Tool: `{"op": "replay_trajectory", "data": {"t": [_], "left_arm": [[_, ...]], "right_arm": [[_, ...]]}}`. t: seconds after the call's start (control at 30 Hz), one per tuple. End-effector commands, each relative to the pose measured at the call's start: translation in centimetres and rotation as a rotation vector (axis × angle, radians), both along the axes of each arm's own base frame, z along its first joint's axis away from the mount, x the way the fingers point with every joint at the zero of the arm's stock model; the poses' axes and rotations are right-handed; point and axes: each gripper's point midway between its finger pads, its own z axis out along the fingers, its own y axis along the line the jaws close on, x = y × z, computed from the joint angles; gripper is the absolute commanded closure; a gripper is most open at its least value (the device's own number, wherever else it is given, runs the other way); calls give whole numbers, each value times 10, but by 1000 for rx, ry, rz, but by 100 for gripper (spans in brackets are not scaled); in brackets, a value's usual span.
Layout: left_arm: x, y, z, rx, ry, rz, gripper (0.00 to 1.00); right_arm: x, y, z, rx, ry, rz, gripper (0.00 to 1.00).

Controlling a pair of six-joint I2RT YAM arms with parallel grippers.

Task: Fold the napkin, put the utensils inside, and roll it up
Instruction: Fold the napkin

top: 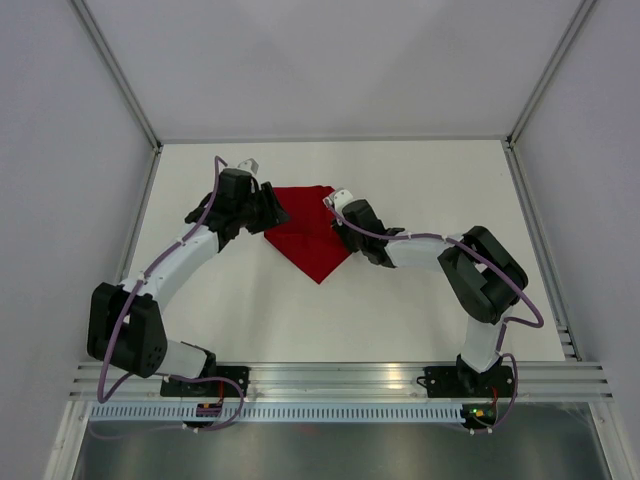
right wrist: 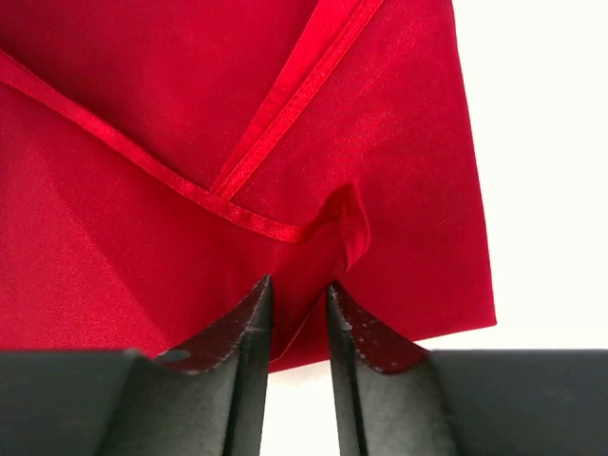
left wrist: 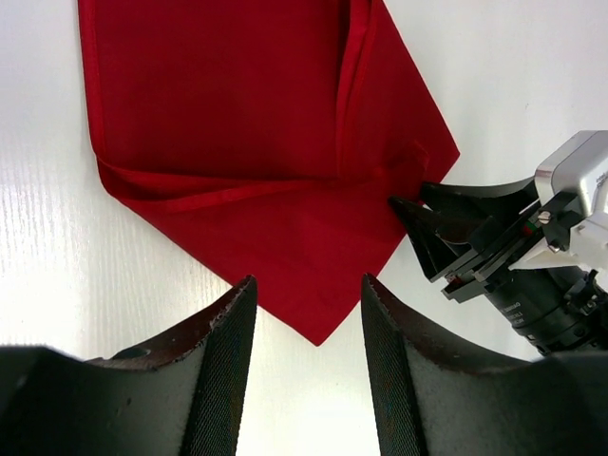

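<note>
Napkin (top: 312, 235) sits toward the back middle of the table (top: 400, 320), already folded over itself into a rough triangle with its point aimed at the arm bases. It lies right between the two grippers.

The right gripper (right wrist: 299, 285) is down at the cloth's edge with its jaws only slightly apart. A little pucker of fabric runs into the gap, and it doesn't look squeezed to me.

The left gripper (left wrist: 309, 283) has its jaws well apart. One corner of the napkin lies under the gap, but nothing is gripped.

My take is that we're at the let-go part of a fold. To do it well, open the right jaws a bit more and lift straight up so that pucker doesn't drag the top layer off line. The shiny hem (right wrist: 285, 123) lines show where the layers sit, so check that they stay put. The left one could press its corner down as an anchor.

Count:
- One napkin.
- Two grippers.
- Utensils: none that I can spot in any view.
</note>
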Motion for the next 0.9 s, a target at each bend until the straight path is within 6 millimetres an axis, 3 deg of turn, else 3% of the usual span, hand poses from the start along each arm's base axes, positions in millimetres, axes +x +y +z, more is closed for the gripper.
{"op": "replay_trajectory", "data": {"t": [0.0, 0.17, 0.4, 0.67, 0.87], "left_arm": [[2, -10, -1, -3, -28, -59, 46], [1, -16, -14, 2, -7, -80, 46], [-1, -31, -31, 10, 21, -117, 46], [-6, -53, -46, 23, 45, -152, 47], [-9, -60, -51, 19, 54, -157, 47]], "right_arm": [[13, 8, 26, 63, -21, -20, 64], [26, 3, 40, 95, -22, -47, 64], [49, -13, 43, 184, 54, -94, 62], [43, -11, 52, 280, 166, -19, 50], [45, -13, 38, 277, 248, 17, 48]]}}
